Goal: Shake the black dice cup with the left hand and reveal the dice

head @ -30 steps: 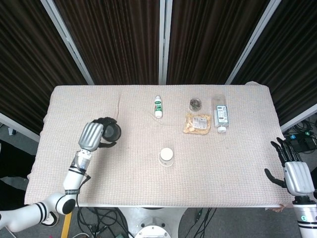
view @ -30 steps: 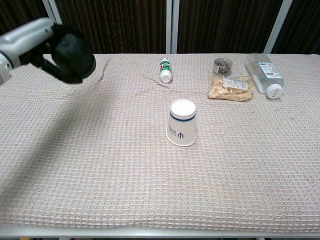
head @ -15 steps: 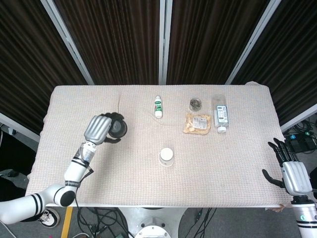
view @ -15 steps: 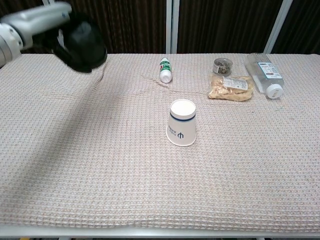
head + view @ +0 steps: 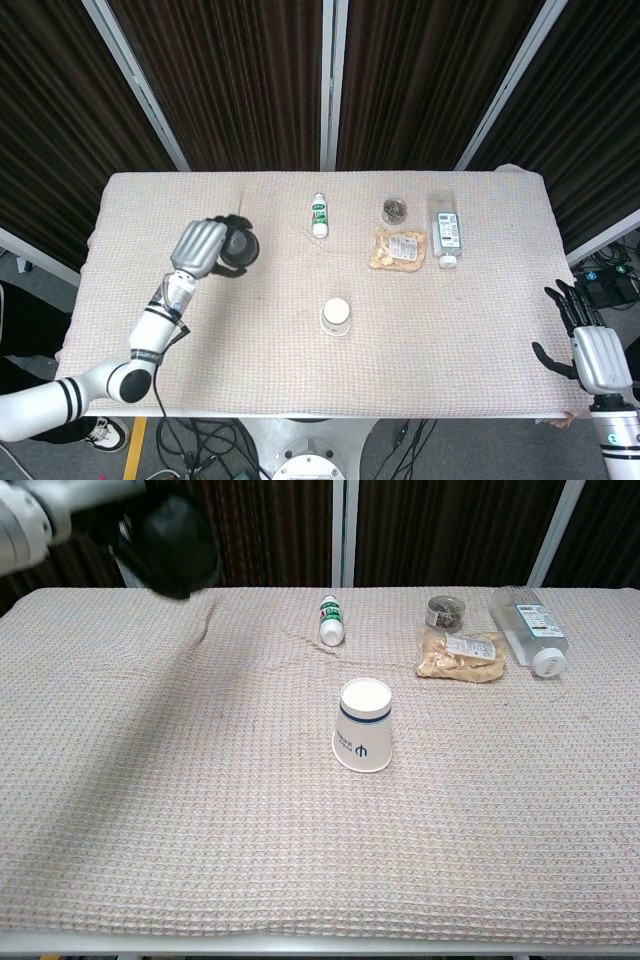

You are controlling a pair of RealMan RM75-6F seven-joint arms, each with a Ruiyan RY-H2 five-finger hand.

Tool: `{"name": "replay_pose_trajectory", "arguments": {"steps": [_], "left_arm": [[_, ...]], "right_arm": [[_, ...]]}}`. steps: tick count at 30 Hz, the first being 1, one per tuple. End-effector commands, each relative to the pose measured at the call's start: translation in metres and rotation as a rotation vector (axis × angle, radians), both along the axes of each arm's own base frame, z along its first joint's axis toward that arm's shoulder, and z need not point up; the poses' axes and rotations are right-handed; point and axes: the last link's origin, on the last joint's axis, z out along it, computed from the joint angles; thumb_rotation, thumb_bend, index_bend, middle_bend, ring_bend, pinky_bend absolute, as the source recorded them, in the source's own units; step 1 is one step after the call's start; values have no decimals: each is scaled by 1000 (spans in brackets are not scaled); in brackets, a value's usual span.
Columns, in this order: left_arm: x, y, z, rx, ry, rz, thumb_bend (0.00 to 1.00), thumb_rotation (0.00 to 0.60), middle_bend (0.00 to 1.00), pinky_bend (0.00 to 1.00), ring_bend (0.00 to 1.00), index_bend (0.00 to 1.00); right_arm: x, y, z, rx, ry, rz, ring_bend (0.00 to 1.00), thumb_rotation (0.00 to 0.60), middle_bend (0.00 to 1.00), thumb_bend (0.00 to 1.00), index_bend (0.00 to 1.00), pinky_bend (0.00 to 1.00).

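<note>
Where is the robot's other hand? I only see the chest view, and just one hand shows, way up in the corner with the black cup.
Observer: The right hand hangs past the table's right edge, holding nothing, fingers spread.
Child: Is the black cup touching the table?
Observer: From the head view I cannot tell; the left hand grips the black dice cup over the table's left part.
Child: Any dice showing?
Observer: None in either view.
</note>
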Motion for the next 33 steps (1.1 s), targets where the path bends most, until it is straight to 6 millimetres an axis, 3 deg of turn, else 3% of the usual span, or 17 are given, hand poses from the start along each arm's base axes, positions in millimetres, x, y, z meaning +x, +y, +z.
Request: {"name": "replay_pose_trajectory", "arguments": {"steps": [1,5,9,17,23,28,33], "left_arm": [[48,-21,52,293,-121,-199,238,600,452,433,368,310],[-8,-18,-5,-58,131,-26,238,600,453,437,369,312],[-36,-6,-28,-233,229,92,239,600,463,446,379,324],[-1,10,0,-192,281,38,238,600,464,444,379,328],[28,5,17,-88,115,-10,236,600,464,444,379,330],[41,-26,7,-197,0,-97,229,600,463,444,379,333],[49,-84,-20,-458,-45,-209,222,600,463,443,379,334]], "right_arm": [[-1,0,0,3,0,-3,0,600,5,192,85,144],[-3,-1,-2,10,0,-10,0,600,5,193,85,144],[-4,-1,-5,19,-1,-14,0,600,5,193,85,144],[-5,-3,-4,18,-6,-21,0,600,4,193,85,144],[-5,-3,-5,18,-7,-19,0,600,4,193,85,144],[-5,-4,-5,21,-5,-20,0,600,4,192,84,144],[-3,-5,-7,27,-3,-18,0,600,4,192,85,144]]}}
